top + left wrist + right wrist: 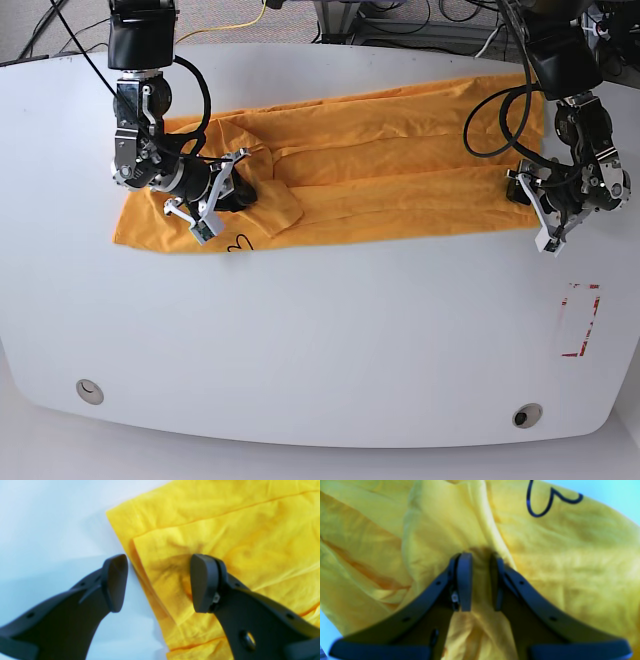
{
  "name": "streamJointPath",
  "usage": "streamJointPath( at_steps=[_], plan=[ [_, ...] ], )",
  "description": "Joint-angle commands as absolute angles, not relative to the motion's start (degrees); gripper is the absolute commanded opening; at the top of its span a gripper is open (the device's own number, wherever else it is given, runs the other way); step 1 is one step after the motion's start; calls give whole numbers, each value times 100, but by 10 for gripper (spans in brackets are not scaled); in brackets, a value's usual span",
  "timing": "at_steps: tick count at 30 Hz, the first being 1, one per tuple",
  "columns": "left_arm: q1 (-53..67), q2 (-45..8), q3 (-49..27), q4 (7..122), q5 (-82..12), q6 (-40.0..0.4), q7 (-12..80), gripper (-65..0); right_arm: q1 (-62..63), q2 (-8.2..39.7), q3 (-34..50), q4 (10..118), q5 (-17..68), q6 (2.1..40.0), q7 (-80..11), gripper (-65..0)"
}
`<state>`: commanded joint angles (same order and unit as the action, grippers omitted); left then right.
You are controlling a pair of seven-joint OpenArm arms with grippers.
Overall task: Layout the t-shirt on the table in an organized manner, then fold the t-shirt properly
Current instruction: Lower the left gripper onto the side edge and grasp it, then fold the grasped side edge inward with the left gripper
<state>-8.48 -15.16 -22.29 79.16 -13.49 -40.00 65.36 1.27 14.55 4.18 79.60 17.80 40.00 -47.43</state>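
Observation:
The orange-yellow t-shirt (380, 165) lies spread lengthwise across the far half of the white table (320, 340), partly folded, with black script (238, 243) near its left front edge. My right gripper (238, 190) is shut on a bunched fold of the t-shirt (545, 562), with cloth pinched between its fingers (465, 580); the script (552, 500) shows just beyond. My left gripper (160, 582) is open and low over the t-shirt (225, 542) at its layered edge. One finger (115, 582) is over bare table (50, 530), the other over cloth. In the base view it (522, 190) sits at the shirt's right end.
A red-marked rectangle (580, 320) is on the table at the front right. Two round grommet holes (89, 390) (527, 415) sit near the front edge. Cables (400, 30) run behind the table's far edge.

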Motion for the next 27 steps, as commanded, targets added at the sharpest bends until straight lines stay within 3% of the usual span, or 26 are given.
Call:
streamJointPath(
  at_steps=[27],
  plan=[
    [-857, -1508, -1912, 8295, -1358, -4000, 6765, -276, 136, 1455, 400, 7960, 1780, 4000, -4743, -526]
  ],
)
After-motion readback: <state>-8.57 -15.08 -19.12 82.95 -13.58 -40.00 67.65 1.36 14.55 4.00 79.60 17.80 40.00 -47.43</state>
